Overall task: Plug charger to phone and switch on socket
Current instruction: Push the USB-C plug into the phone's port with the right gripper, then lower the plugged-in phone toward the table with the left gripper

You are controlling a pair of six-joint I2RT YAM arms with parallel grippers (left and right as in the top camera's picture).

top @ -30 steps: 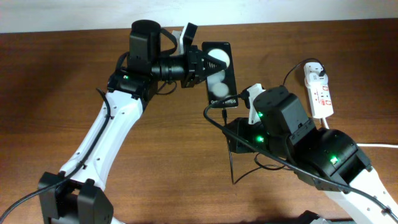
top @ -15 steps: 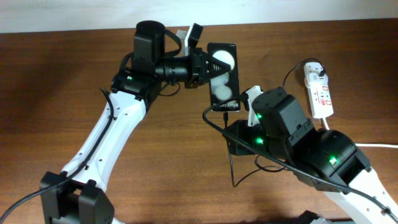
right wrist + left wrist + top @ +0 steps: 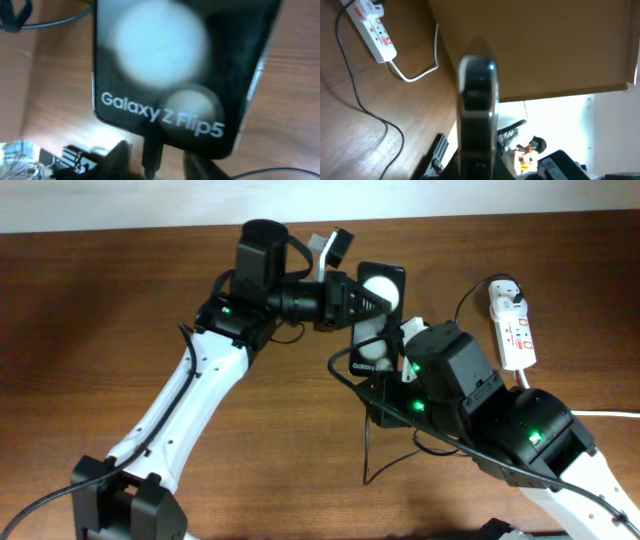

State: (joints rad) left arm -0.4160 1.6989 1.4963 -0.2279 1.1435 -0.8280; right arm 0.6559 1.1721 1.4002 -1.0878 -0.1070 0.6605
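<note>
Phone (image 3: 386, 288) over dark brown wooden table (image 3: 100, 300) — pale wall (image 3: 100, 200) behind

From above, the lower end of the phone (image 3: 388, 280) shows just above my right gripper (image 3: 450, 370), but there I cannot make out my right fingers (image 3: 119, 159) or the tip of the charger (image 3: 151, 156). In the right wrist view these fingers are dark blurred shapes cut by the lower edge, and the tip between them is cut too. The phone above them runs out at the top edge. In the left wrist view the phone between my left fingers (image 3: 358, 298) is a blurred edge-on strip. Far beyond them the socket (image 3: 374, 30) is cut by the top edge, its switches too small to read.
</note>
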